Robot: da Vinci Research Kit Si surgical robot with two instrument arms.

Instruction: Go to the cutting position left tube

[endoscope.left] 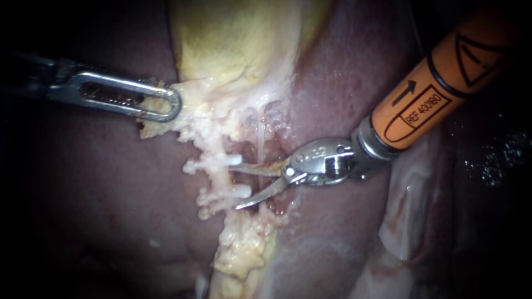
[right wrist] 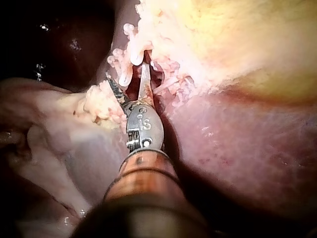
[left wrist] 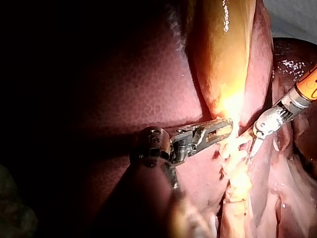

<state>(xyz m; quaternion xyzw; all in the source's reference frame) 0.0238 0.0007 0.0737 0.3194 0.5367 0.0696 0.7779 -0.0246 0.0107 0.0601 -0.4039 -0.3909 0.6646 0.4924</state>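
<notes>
— What does the left instrument [endoscope.left: 166, 107] look like?
— Its tool is silver steel, long and round-ended, slotted down the middle with fine teeth inside.
— And the right instrument [endoscope.left: 241, 185]?
— Two thin curved blades on a shiny steel hinge, then an orange shaft with black markings.

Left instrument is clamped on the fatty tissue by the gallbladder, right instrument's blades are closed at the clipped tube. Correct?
No: the endoscope view shows the right instrument's blades open, with a gap between them, at the clipped tube. The left instrument does grip the fatty tissue.
</notes>
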